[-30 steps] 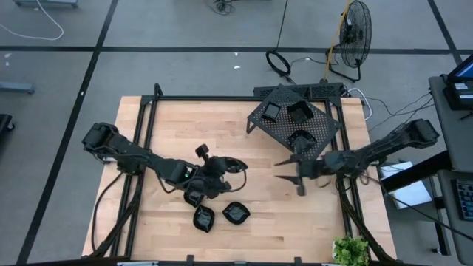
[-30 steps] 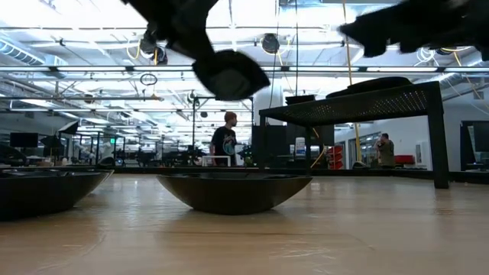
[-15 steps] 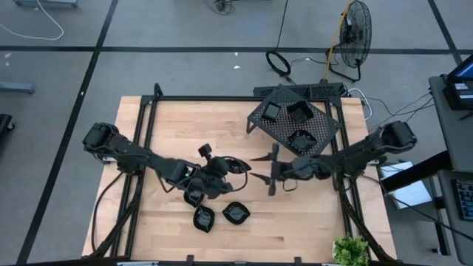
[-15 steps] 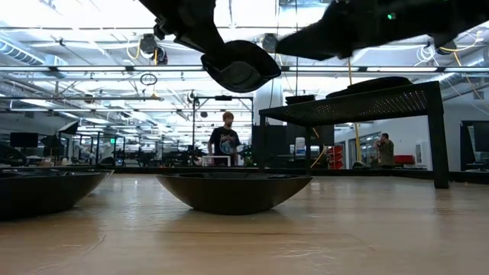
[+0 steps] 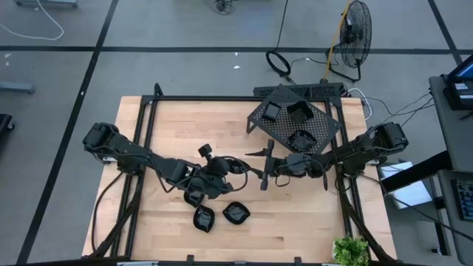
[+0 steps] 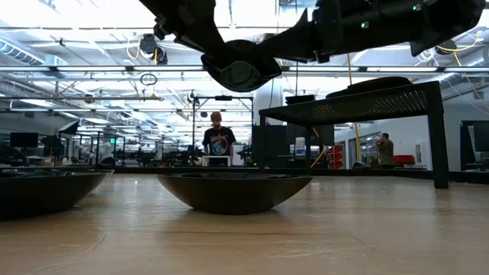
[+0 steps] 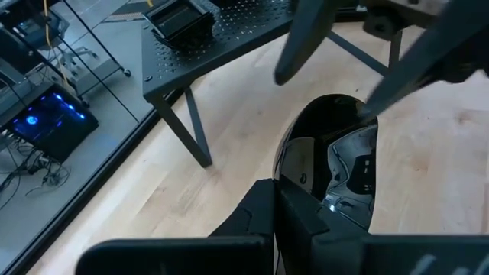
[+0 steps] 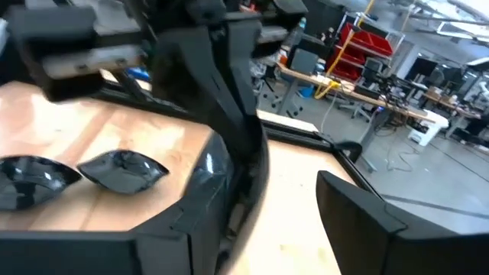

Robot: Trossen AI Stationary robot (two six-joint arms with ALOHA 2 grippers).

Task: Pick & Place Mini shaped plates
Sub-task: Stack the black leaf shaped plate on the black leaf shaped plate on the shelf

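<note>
1. The left gripper (image 5: 222,168) is holding a mini plate (image 5: 235,165) in the air over the middle of the table (image 5: 310,222), its fingers clamped shut on the plate's rim; the hold is unchanged from a second ago.
2. The right gripper (image 5: 259,164) is reaching in from the right with its fingers spread, one on each side of the held plate's far rim. A second ago it was well to the right of the plate, near the rack (image 5: 325,133); it has been travelling left since then and now meets the plate.
3. In the low view the held plate (image 6: 238,69) is hanging high above the tabletop, with the right arm's dark fingers now coming against it from the right, where earlier they were apart.
4. Three more mini plates (image 5: 204,218) are lying on the near part of the table, unmoved.
5. Three further plates (image 5: 299,112) are resting on top of the perforated rack at the far right, also unmoved.
6. A person (image 6: 218,140) is standing in the room behind the table, a little left of the earlier spot.
</note>
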